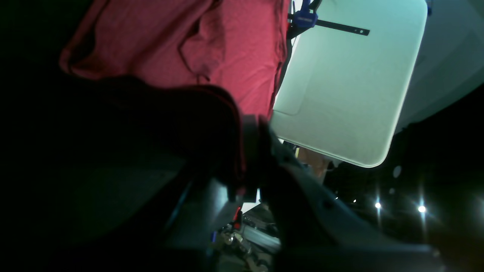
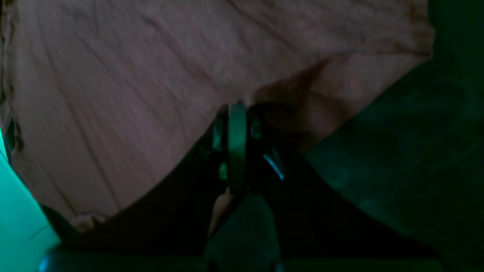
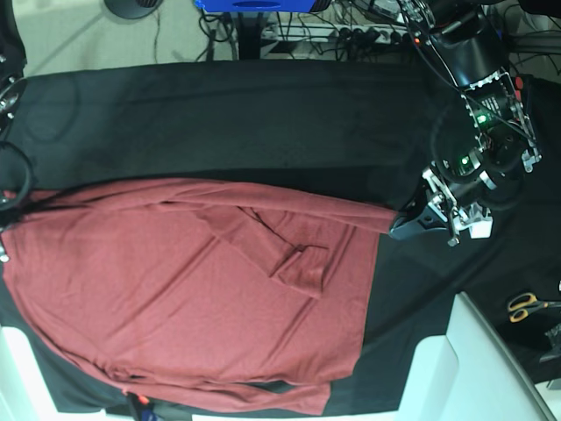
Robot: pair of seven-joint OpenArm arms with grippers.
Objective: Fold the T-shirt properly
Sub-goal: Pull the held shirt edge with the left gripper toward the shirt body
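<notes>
meanwhile both pincers (image 1: 249,124) (image 2: 238,113) pinch the t-shirt (image 3: 193,298) on the table cover (image 3: 263,114).

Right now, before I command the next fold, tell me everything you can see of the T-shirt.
The T-shirt is a plain brick-red long-sleeved knit of thin, soft, creased fabric with no print. It lies spread nearly flat on the black table cover, filling the near-left part of the base view, one sleeve folded back across the body. The left gripper has its jaws shut on the cloth at the corner toward the view's right, pulling it to a point. The right gripper is shut on another edge.
</notes>
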